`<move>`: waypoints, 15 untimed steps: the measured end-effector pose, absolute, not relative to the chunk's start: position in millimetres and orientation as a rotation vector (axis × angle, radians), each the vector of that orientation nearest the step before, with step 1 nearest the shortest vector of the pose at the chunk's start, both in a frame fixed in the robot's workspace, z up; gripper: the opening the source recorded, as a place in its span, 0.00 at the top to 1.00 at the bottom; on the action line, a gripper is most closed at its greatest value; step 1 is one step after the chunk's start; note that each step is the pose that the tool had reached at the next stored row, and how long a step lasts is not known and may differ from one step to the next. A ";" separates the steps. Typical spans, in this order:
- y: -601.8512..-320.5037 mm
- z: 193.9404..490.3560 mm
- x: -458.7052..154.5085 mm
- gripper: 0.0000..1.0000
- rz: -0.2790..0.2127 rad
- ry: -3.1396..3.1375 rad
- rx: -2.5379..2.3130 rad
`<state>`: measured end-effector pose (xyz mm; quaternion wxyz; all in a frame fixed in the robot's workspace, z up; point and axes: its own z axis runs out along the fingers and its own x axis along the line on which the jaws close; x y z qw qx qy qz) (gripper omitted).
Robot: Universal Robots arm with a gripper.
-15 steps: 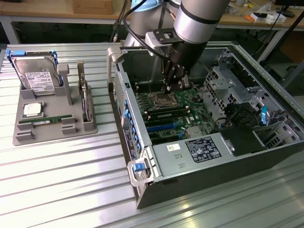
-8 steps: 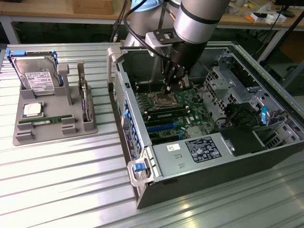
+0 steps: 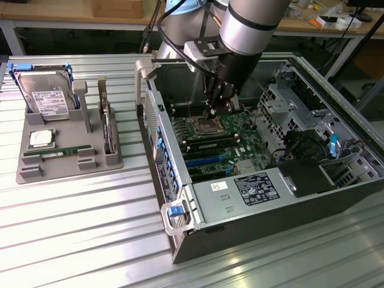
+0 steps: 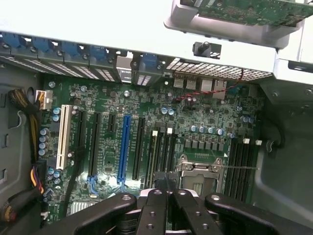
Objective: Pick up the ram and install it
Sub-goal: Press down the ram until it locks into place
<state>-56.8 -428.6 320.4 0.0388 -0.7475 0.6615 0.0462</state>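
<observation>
Green ram stick lies in your grey tray's front edge slot, unpicked; black gripper, closed and empty, hovers over the motherboard.

The hand hides part of the processor socket; the arm is cut off at twelve o'clock.

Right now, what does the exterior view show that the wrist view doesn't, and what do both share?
Exterior alone: the grey holder with the ram, a hard drive and a processor chip, beside the computer case. Wrist alone: the white expansion slot. Shared: the shut gripper above the motherboard's processor socket.
</observation>
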 end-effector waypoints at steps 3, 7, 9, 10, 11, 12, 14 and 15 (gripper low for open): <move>-428.6 320.4 -56.8 0.89 0.142 2.020 -2.300; -428.6 320.4 -56.8 0.89 0.143 2.009 -2.310; -428.6 320.4 -56.8 0.89 0.143 2.002 -2.317; -428.6 320.4 -56.8 0.89 0.143 1.997 -2.321; -428.6 320.4 -56.8 0.89 0.144 1.992 -2.325; -428.6 320.4 -56.8 0.89 0.144 1.992 -2.326; -428.6 320.4 -56.8 0.89 0.144 1.993 -2.325; -428.6 320.4 -56.8 0.89 0.144 1.996 -2.321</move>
